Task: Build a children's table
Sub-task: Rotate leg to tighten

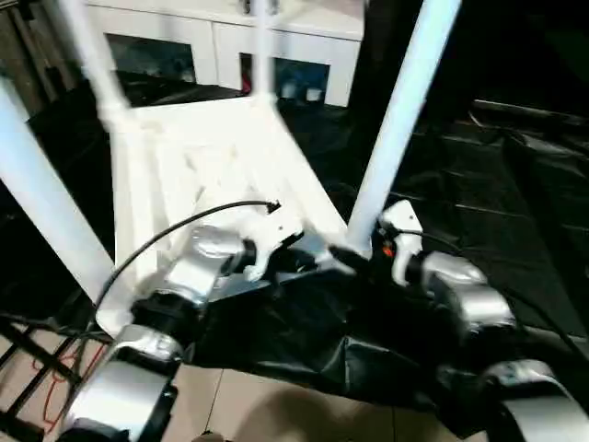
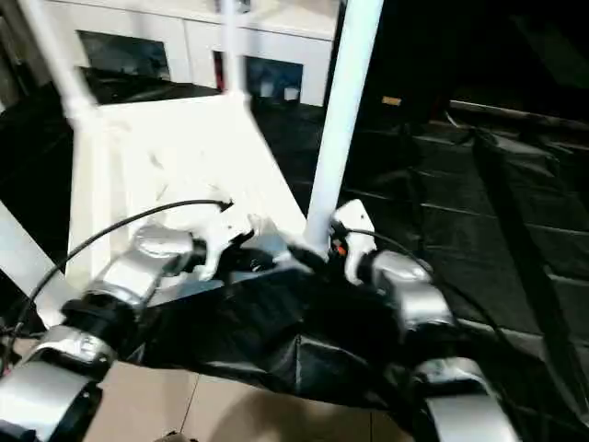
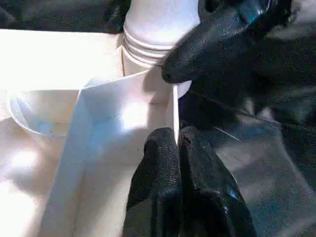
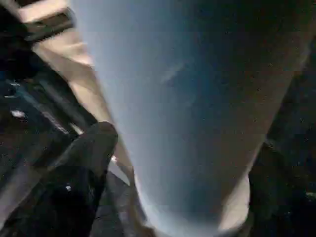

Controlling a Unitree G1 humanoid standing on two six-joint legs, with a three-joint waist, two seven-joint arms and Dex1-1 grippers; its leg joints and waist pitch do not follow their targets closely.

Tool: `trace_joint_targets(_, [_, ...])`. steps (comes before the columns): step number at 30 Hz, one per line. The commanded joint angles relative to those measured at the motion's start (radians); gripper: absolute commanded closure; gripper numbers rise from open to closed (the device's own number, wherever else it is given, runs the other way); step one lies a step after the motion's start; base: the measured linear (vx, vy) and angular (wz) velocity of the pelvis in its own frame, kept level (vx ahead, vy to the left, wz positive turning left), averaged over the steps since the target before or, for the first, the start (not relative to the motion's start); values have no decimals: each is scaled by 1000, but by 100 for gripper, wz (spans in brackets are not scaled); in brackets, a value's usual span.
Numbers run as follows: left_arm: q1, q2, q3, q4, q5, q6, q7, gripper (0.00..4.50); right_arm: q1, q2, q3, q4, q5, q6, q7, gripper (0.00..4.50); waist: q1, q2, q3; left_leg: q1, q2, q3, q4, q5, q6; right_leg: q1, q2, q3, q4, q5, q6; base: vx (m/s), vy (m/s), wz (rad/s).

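Children's table [image 1: 198, 175] lies upside down on black sheeting [image 1: 479, 212], ribbed underside up, legs standing up from the corner sockets. Near right leg [image 1: 396, 120] rises upright from its socket, right next to both grippers. Left gripper [image 3: 178, 148] has fingers pressed together, pinching the thin white edge wall of the tabletop just beside that socket. Right gripper [image 4: 163, 168] straddles the base of the same leg, fingers spread on either side of it; one black finger [image 4: 86, 153] sits beside the leg, contact unclear. Right gripper's fingertip [image 3: 197, 54] shows at the ringed leg base in the left wrist view. White cabinet [image 1: 276, 46] with glass fronts stands behind the table. Tan floor [image 1: 267, 405] nearest the robot.
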Motion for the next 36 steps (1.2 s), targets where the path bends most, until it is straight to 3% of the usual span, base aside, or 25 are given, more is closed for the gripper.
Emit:
trace_joint_targets(1, [0,-30,-40,-28,-27,-34,-28,450,7,22,68,-49,29,18,112,86,1,0,-60,13,35,-12,-59,-208,67,49,-65,47,-74,-174,-239,0,0,0])
trace_joint_targets(7, [18,21,-49,-61,-62,-48,-174,450,42,-41,105,-108,27,67,247,125,18,2,-61,12,36,-9,-58,-199,63,49,-65,46,-71,-173,-227,0,0,0])
trace_joint_targets(12, [20,30,-50,-57,-59,-48,-188,450,51,-46,113,-124,30,83,264,178,21,2,-61,13,36,-11,-60,-213,44,48,-67,46,-72,-199,-226,0,0,0])
trace_joint_targets(19, [21,24,-47,-55,-53,-34,-160,450,66,-30,110,-146,37,104,251,186,22,2,-63,12,35,-11,-58,-188,49,50,-67,45,-68,-158,-231,0,0,0])
trace_joint_targets(21, [9,6,-38,-38,-39,-28,-106,450,70,-6,101,-144,33,107,203,186,21,3,-61,13,35,-11,-59,-199,46,47,-67,46,-72,-173,-229,0,0,0])
trace_joint_targets(24, [-8,-24,-26,-16,-25,-21,-31,450,42,47,61,-71,4,92,29,186,14,2,-55,17,33,-15,-64,-262,21,43,-71,45,-86,-302,-197,0,0,0])
trace_joint_targets(27, [-19,-64,-27,-9,-14,4,36,450,-7,112,9,44,-31,68,-212,187,-4,4,-49,17,29,-24,-71,-317,-21,37,-74,42,-98,-453,-153,0,0,0])
trace_joint_targets(29, [-23,-85,-28,-8,-8,22,71,450,-26,145,-12,79,-34,75,-307,187,-18,4,-49,18,27,-30,-71,-348,-23,37,-74,39,-108,-513,-121,0,0,0])
trace_joint_targets(32, [-31,-123,-26,-3,3,44,138,450,-51,193,-22,123,-63,52,-455,188,-28,3,-52,18,26,-28,-69,-340,-13,33,-71,42,-108,-486,-127,0,0,0])
trace_joint_targets(34, [-37,-145,-23,3,7,55,177,450,-64,222,-27,151,-73,12,-500,133,-32,4,-52,21,26,-25,-67,-342,-10,29,-69,43,-108,-464,-138,0,0,0])
trace_joint_targets(36, [-35,-153,-24,1,9,55,186,450,-70,238,-28,159,-71,-11,-497,117,-32,4,-53,20,25,-23,-67,-334,-2,30,-67,44,-107,-438,-146,0,0,0])
